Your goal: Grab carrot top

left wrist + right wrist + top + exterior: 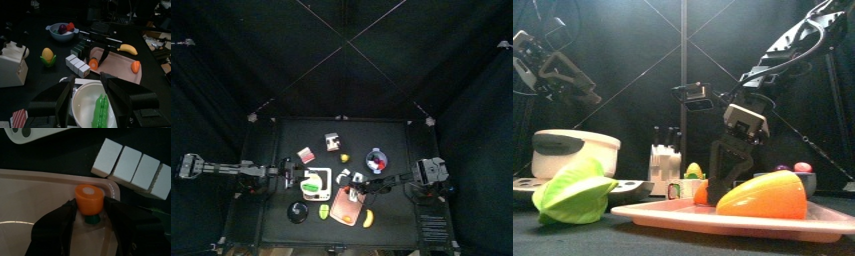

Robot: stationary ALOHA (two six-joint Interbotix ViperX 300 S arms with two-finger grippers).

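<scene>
The small orange carrot (89,198) with a green tip stands on the pink board (27,193) near its corner. My right gripper (90,208) is down over it, one jaw against each side, shut on it. In the left wrist view the carrot (93,64) sits at the board's near end (117,62) under the right gripper (97,47). In the front view it shows as a small orange piece (702,190) below the right gripper (727,165). My left gripper (90,95) is open and empty above a white bowl (83,102).
A yellow curved piece (128,48) lies just beside the board and an orange piece (135,66) lies on the board. White blocks (77,65), a corn cob (47,56) and a fruit bowl (61,29) stand around it. A light-green piece (573,190) lies at the front left.
</scene>
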